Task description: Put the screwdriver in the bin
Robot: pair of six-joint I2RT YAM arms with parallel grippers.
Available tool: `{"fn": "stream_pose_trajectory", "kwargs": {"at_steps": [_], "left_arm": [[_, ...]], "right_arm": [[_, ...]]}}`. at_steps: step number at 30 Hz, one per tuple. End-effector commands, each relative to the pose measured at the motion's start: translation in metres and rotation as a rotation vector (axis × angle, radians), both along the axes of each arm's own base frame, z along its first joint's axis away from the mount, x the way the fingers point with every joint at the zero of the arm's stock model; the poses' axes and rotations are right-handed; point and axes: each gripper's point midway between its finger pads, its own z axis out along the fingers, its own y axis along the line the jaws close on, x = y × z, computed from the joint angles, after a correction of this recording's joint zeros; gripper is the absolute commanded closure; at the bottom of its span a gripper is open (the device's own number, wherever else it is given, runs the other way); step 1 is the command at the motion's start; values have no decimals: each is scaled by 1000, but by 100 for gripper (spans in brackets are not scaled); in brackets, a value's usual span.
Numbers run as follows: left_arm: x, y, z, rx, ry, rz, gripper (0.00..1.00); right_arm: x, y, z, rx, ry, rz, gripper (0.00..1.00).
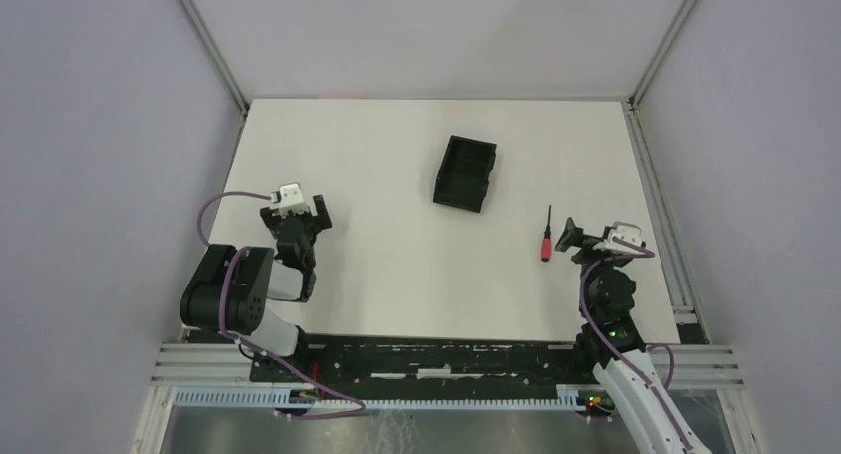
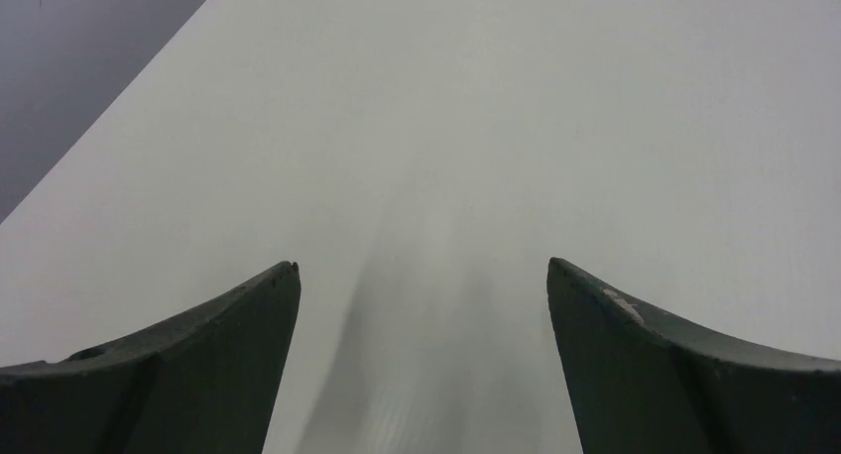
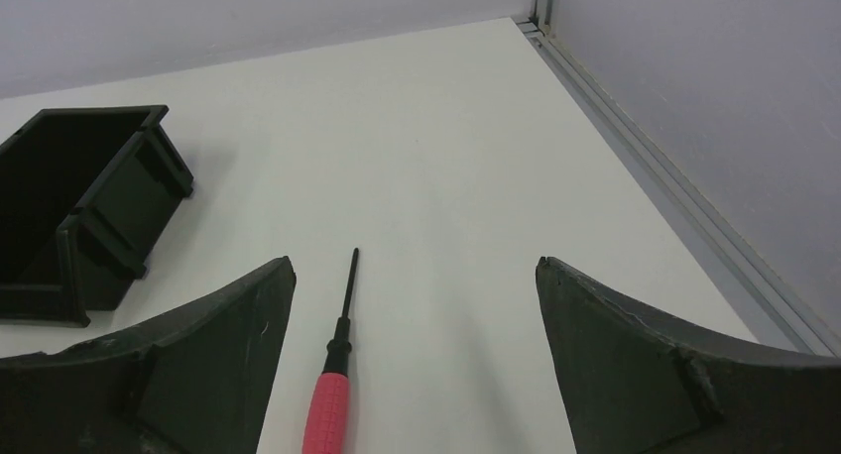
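Where the matte white worktop [image 1: 377, 176] meets pale grey walls, a metal rail runs along the right edge. The bin [image 1: 442, 171] sits toward the far middle, turned slightly askew. It is a black plastic rectangle with low, ribbed walls. In the right wrist view the bin [image 3: 124, 201] is cut off at the left edge of the frame, and one end wall shows a stepped, moulded lip. Its inside reads as plain black in both views, too dark to make out the floor.

The screwdriver [image 1: 546, 238] lies flat on the worktop outside the bin, to the bin's right and nearer the arms, well apart from it. It has a thin black shaft pointing away from the arms and a short, smooth red handle. In the right wrist view the screwdriver [image 3: 339, 350] has its handle end cropped by the bottom edge.

The right end effector [image 1: 598, 238] sits just right of the screwdriver, its dark curved fingers spread wide [image 3: 415, 261] and touching nothing. The tool lies close beside the left finger.

The left end effector [image 1: 295, 218] sits at the near left, also spread apart [image 2: 421, 264], over bare worktop that looks blurred in its own camera.
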Motion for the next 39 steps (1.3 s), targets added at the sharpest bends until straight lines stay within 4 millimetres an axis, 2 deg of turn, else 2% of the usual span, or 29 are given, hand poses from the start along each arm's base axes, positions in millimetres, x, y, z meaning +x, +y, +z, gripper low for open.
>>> {"fn": "stream_pose_trajectory", "kwargs": {"at_steps": [1,4,6,7,8,9,10,11,12,15,17,19,21,25,32,34,36,38,39], "left_arm": [[8,0,16,-42,-76,14,0],[8,0,16,-42,-77,15,0],[8,0,17,-41,-77,14,0],[8,0,16,-42,-77,14,0],[8,0,16,-42,-77,14,0],[8,0,16,-41,-77,14,0],[8,0,17,-42,-79,15,0],[8,0,17,-42,-79,14,0],[8,0,17,-41,-79,15,0],[8,0,17,-42,-78,14,0],[8,0,17,-42,-79,14,0],[8,0,17,-42,-78,14,0],[8,0,17,-41,-78,14,0],[8,0,17,-42,-78,14,0],[8,0,17,-42,-78,14,0],[8,0,17,-41,-78,14,0],[8,0,17,-42,-78,14,0],[8,0,17,-42,-78,14,0],[8,0,16,-42,-76,14,0]], "right_arm": [[2,8,-22,-10,66,42,2],[10,9,15,-11,86,36,2],[17,0,39,-25,161,-33,2],[18,-11,41,-33,239,-108,2],[23,-17,51,-53,308,-161,2],[29,-19,51,-99,406,-185,2],[39,-17,64,-134,454,-179,2],[49,-11,62,-172,535,-145,2],[61,-5,70,-185,574,-118,2],[91,9,67,-203,707,-44,2],[105,14,56,-191,773,3,2],[116,24,38,-155,829,83,2],[119,30,13,-135,901,135,6],[100,35,-46,-103,1045,191,12],[58,50,-129,-18,1191,312,26],[49,52,-147,-7,1243,330,35],[42,50,-160,-9,1286,332,49],[39,50,-164,-11,1313,334,71],[39,49,-162,-13,1316,329,85]]}}
